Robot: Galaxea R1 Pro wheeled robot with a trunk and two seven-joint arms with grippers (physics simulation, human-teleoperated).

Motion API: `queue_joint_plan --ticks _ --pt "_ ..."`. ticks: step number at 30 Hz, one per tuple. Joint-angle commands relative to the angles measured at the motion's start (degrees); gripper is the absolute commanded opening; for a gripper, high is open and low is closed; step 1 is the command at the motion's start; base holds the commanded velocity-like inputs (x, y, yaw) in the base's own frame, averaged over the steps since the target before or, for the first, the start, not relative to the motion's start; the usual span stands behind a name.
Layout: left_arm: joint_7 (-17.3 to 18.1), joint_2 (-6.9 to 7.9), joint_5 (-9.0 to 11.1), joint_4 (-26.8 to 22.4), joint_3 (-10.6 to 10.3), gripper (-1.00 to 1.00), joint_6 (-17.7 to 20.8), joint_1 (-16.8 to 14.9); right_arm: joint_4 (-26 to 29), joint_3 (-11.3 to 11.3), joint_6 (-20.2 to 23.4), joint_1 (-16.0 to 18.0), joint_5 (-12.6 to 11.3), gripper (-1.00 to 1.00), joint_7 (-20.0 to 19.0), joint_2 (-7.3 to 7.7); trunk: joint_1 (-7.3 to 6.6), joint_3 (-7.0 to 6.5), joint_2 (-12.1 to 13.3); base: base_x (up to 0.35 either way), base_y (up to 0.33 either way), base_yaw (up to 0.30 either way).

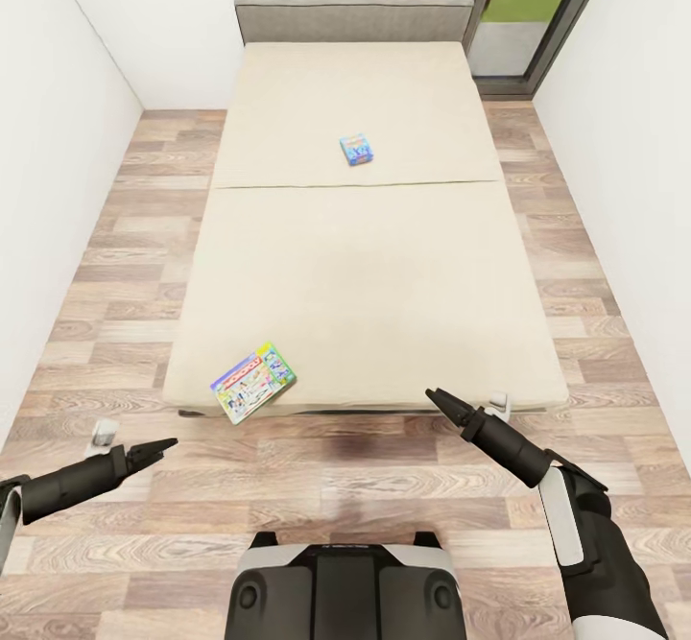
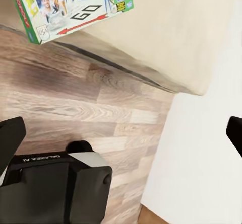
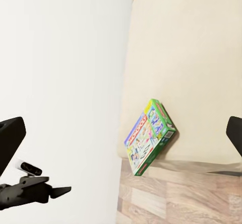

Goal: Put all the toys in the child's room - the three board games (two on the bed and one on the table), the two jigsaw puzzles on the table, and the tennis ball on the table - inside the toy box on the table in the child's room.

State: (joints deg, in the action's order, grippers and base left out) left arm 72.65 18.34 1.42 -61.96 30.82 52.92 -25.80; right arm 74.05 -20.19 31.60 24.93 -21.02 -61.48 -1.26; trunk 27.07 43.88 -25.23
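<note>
The robot stands at the foot of the bed (image 1: 384,266), about to collect the board games. The big game (image 1: 253,382) lies at the near left corner, the small blue game (image 1: 357,149) far up. Left gripper (image 1: 154,450) looks open, right gripper (image 1: 443,401) too; both empty. Next, I think, reach the left arm forward.

The flat green-edged board game box with a busy colourful printed lid (image 2: 70,7) carries "GO" in black letters over a red arrow, and "PLAY IT!" on a small yellow-and-blue badge. The robot's dark base housing (image 2: 53,189) bears small, mirrored white lettering, apparently "GALAXEA".
</note>
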Motion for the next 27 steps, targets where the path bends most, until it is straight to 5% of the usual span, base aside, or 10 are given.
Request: queue_joint_plan --ticks 1,6,15,27 --pt "-1.08 -0.43 0.14 0.55 0.03 1.0 0.6 -0.08 0.05 -0.12 0.46 0.03 -0.17 1.0 -0.06 -0.05 0.25 0.24 -0.5 0.0 0.0 0.0" --pt "-4.65 -1.04 0.42 4.29 0.03 1.0 0.53 -0.51 0.11 0.45 0.95 0.03 -0.24 1.0 0.07 0.02 1.35 1.14 -2.5 0.0 0.0 0.0" --pt "-5.94 -1.19 0.35 6.94 0.03 1.0 0.28 -3.53 4.87 3.46 2.14 -0.09 -0.62 1.0 -0.3 0.16 3.32 2.75 -6.11 0.0 0.0 0.0" --pt "-6.03 -1.18 0.4 7.71 -0.01 1.0 -2.33 -3.97 12.34 5.11 10.27 -2.59 -1.24 1.0 -4.29 0.33 5.96 4.91 -10.92 0.0 0.0 0.0"
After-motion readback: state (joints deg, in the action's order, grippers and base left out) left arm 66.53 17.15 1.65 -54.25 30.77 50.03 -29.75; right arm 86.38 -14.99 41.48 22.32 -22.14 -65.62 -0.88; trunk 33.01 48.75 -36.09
